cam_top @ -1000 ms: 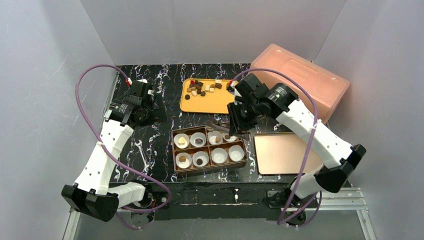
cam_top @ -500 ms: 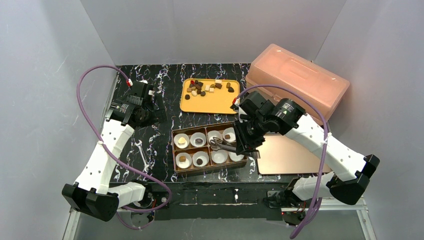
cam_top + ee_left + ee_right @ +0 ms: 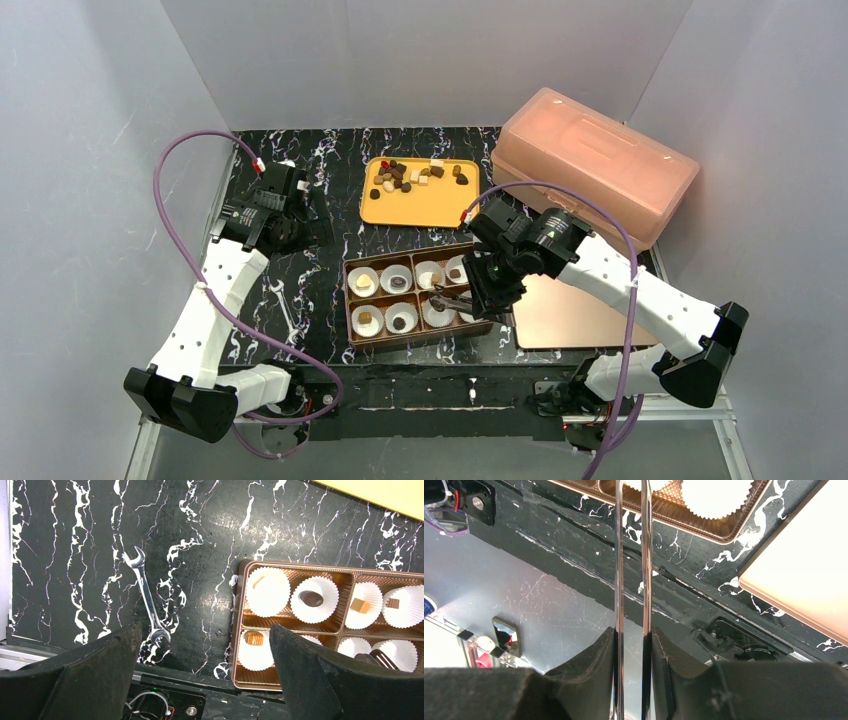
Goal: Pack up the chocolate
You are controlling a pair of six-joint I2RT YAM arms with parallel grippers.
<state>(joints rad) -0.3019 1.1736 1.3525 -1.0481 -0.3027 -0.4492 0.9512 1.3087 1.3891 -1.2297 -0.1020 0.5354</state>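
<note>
Roughly three quarters done, by the look of it. Six of the eight paper cups in the brown box hold a piece: all four in the upper row, plus the two at the lower left of the box in the overhead view. The two cups at its lower right show no piece resting in them, as far as I can see.

The right fingers are pinching a pair of metal tweezers, whose tips hang over the third cup of the lower row. Something dark sits at the tips in the left wrist view — probably a piece about to be dropped, though I cannot be sure.

The left fingers are spread wide and hold nothing, above the worktop near a wrench.

Most of the chocolate lies heaped on the yellow tray at upper centre, apart from the box.

Left to do, I judge: fill the last cups, then perhaps fit the rose-gold lid lying just beside the box.
</note>
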